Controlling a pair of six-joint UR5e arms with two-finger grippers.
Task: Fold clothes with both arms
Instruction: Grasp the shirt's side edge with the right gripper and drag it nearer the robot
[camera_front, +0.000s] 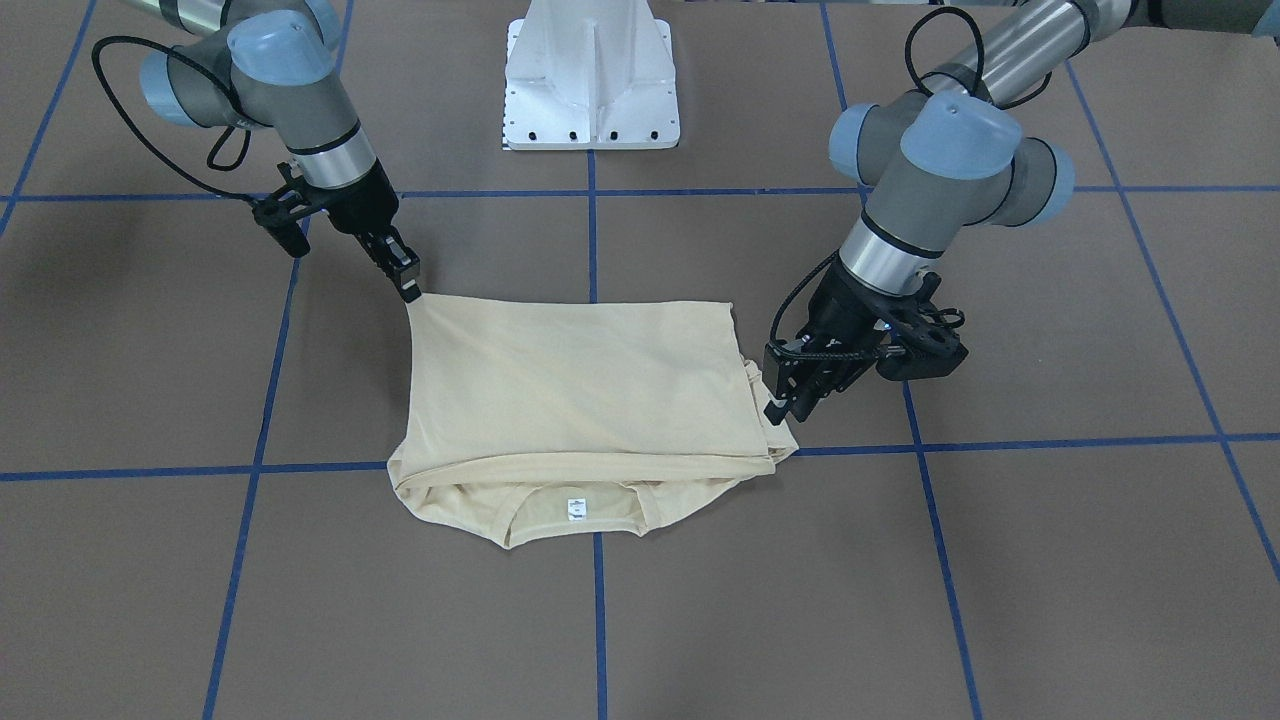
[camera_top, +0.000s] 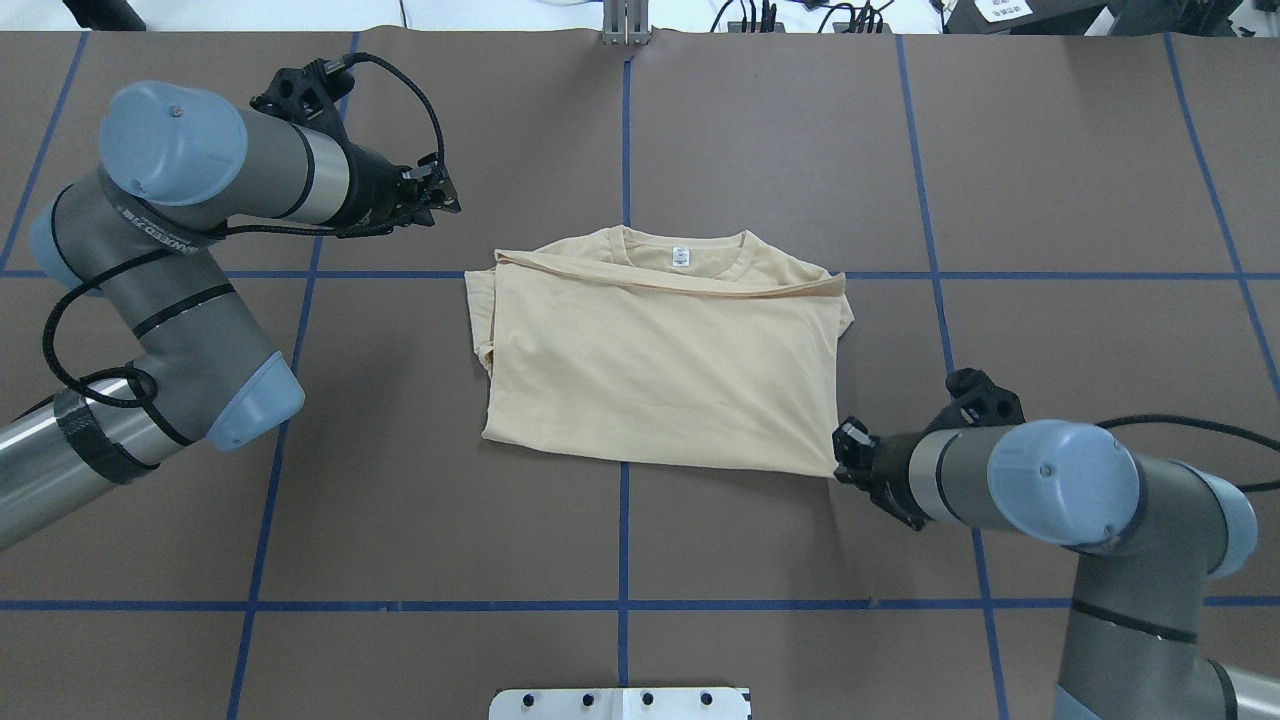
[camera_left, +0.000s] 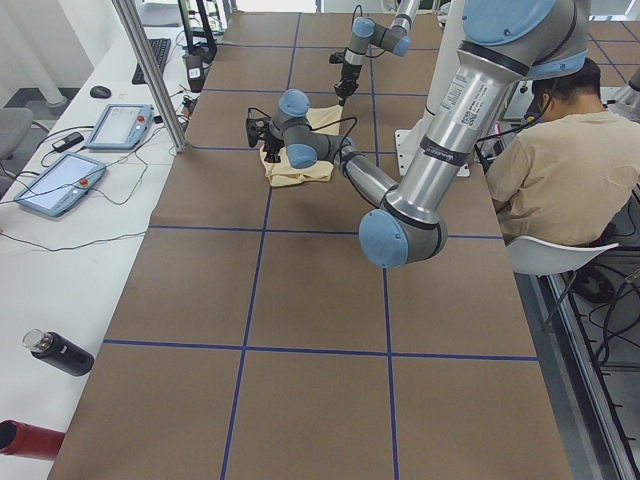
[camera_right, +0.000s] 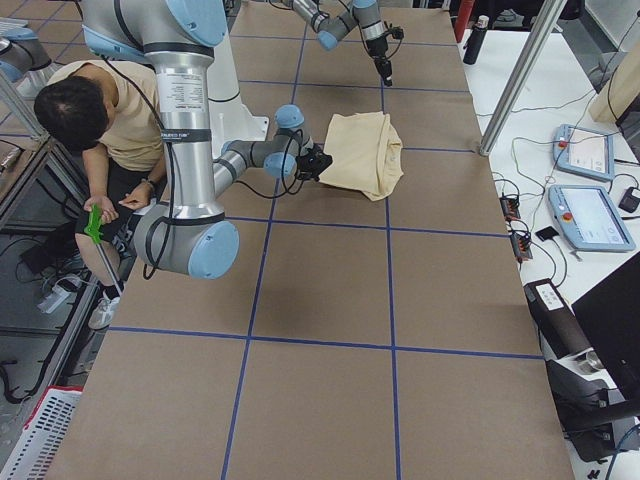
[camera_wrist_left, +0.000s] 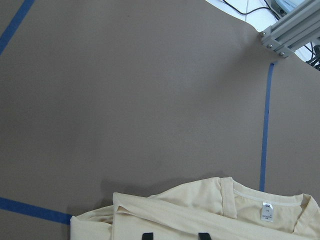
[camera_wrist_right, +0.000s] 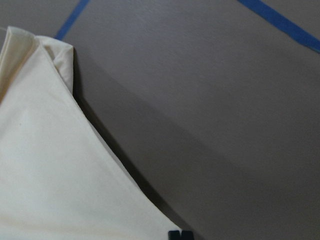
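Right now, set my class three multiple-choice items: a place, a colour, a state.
1. The folded pale yellow T-shirt's small white neck label lies: A toward the robot; B away from the robot; C hidden.
2. The thin tape lines on the brown table are: A red; B green; C blue.
3. The black right end effector is: A pinching a shirt corner; B wide open; C holding a bottle.
B: the label shows at the far edge. C: a blue grid. A: fabric pulls up to its tip.
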